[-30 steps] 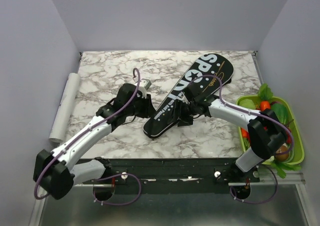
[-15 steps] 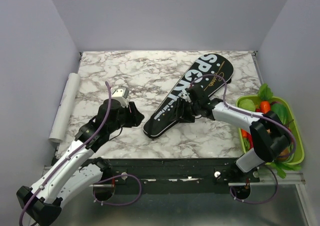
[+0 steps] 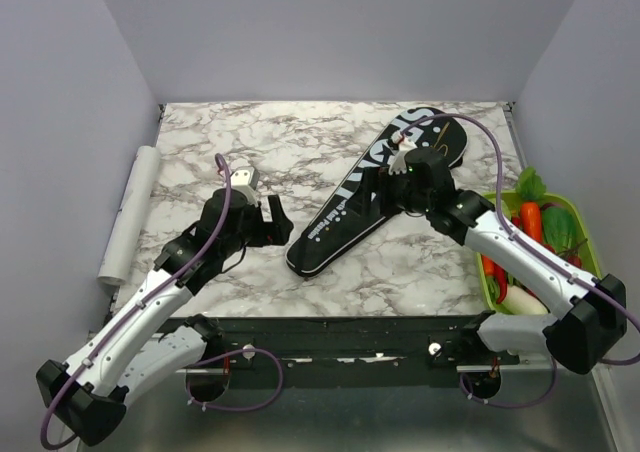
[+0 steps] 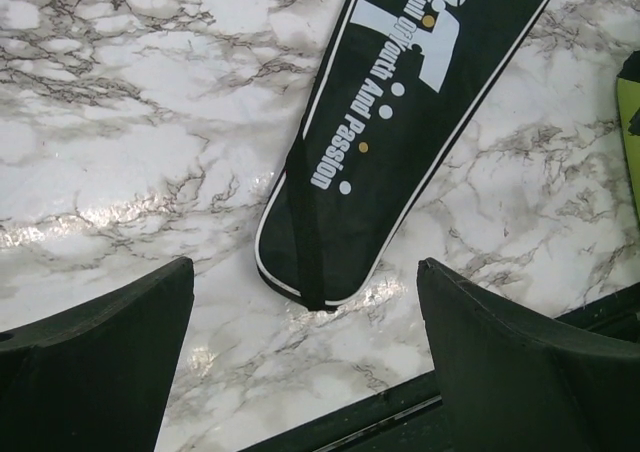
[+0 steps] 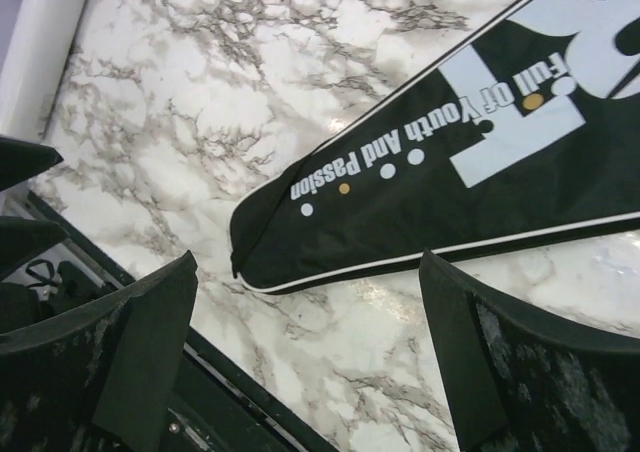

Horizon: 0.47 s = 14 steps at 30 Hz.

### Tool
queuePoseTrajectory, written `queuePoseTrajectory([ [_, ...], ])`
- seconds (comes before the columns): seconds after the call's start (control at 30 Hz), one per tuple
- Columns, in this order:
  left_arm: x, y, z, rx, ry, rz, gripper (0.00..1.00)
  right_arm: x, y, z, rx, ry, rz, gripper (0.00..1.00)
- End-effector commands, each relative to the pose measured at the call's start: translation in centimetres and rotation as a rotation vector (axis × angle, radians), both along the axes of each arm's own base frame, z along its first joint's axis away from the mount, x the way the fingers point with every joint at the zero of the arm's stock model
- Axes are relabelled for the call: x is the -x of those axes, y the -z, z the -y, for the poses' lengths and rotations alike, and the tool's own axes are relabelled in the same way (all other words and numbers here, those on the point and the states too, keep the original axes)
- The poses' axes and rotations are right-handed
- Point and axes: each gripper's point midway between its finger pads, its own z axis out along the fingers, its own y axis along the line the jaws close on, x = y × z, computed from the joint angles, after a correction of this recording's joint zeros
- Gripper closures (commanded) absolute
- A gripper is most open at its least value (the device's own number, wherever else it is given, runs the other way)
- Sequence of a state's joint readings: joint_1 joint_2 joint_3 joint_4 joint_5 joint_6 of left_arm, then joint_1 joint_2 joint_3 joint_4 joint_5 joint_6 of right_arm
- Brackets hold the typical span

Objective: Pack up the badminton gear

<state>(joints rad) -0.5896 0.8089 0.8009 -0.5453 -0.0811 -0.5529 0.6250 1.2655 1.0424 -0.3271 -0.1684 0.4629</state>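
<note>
Your left hand (image 3: 268,222) is released, fingers spread wide with nothing between them, and it hovers over the marble worktop (image 3: 220,142). Just past its fingertips lies the narrow end of the black bag (image 3: 335,227), flat on the worktop. Your right hand (image 3: 388,184) is just as open and empty, poised above the bag's middle, with the broad lettered head running away behind it. No racket shows outside the bag, and you cannot tell from here whether one is inside.

Expect thin, soft fabric that is light and limp, likely to sag and fold if you lift it at a single point, and slick enough to slide on the marble. Any racket inside would stiffen it lengthwise. Pinch the white-piped edge at the narrow end nearest your left hand rather than the flat panel.
</note>
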Motion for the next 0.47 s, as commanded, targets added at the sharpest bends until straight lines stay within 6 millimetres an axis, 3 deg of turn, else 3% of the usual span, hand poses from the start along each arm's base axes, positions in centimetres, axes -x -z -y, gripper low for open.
queuePoseTrajectory([
  [0.0, -1.3, -2.0, 0.2, -0.013, -0.008, 0.060, 0.01, -0.1, -0.6, 2.7, 0.110, 0.048, 0.068, 0.00],
  [0.3, -2.3, -2.2, 0.5, -0.005, -0.028, 0.075, 0.01, 1.0, -1.2, 2.5, 0.087, -0.006, 0.089, 0.00],
  [0.43, -2.4, -2.2, 0.5, 0.006, -0.032, 0.084, 0.01, 0.4, -1.5, 3.2, 0.103, 0.046, 0.095, 0.00],
])
